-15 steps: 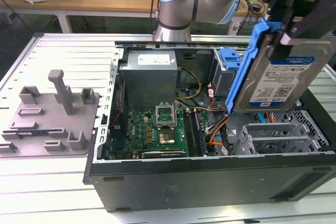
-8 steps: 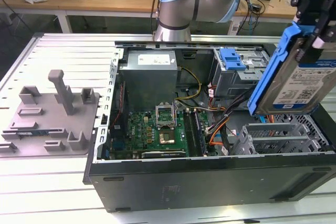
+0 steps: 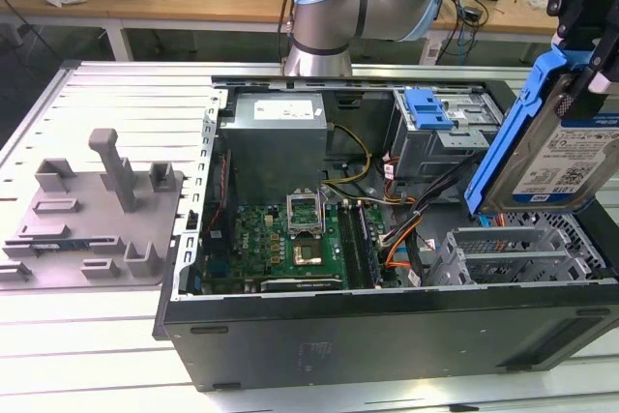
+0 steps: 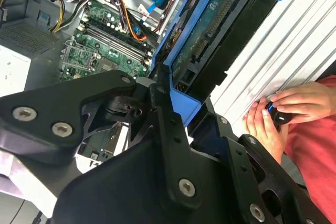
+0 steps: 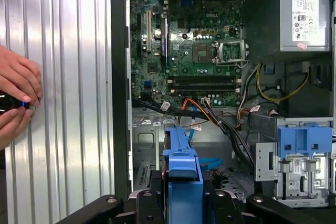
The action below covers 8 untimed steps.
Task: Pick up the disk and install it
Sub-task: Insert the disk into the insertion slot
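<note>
- Exterior view, left side: grey fixture plate (image 3: 92, 210) lies on the slatted table (image 3: 126, 84), just beside the open computer case (image 3: 387, 340).
- Centre: motherboard (image 3: 290, 234) lies flat on the case floor with open room above it; power supply (image 3: 276, 128) sits against the far wall.
- Right: gripper (image 3: 583, 50) is clamped on the disk (image 3: 556, 157) at the upper end of its blue carrier. The disk hangs tilted, on edge, over the perforated bay (image 3: 522, 249).
- First wrist view: a person's hand (image 5: 18, 95) rests on the slats outside the case wall.

The disk (image 3: 556, 157) hangs clear above the open case (image 3: 387, 336); loose cables (image 3: 401, 237) crowd the drive cage (image 3: 503, 256).
</note>
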Tool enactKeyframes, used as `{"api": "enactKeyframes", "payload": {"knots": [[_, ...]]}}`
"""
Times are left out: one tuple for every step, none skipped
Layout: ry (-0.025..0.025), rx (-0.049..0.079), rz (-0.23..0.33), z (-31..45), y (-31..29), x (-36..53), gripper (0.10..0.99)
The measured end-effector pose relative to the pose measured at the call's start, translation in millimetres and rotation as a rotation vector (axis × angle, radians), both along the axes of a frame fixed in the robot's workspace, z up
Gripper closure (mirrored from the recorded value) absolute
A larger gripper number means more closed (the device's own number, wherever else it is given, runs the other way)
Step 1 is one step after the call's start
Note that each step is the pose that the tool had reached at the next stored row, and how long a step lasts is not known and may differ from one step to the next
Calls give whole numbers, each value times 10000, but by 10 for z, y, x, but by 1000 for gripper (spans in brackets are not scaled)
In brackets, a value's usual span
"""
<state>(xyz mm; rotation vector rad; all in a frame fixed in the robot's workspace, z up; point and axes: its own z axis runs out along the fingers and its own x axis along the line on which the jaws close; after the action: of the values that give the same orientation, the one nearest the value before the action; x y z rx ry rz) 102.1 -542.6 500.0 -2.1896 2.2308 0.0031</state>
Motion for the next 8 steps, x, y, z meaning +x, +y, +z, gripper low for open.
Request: {"api": "enactKeyframes", "payload": {"knots": [[0, -1, 0, 0, 0, 0, 722], [0, 0, 0, -2, 0, 0, 722], [0, 1, 0, -5, 0, 0, 722], [0, 1, 0, -7, 0, 0, 722], [0, 0, 0, -9, 0, 0, 722], [0, 1, 0, -13, 0, 0, 722], [0, 0, 0, -18, -1, 1, 722], [0, -1, 0, -23, 0, 2, 722]]}}
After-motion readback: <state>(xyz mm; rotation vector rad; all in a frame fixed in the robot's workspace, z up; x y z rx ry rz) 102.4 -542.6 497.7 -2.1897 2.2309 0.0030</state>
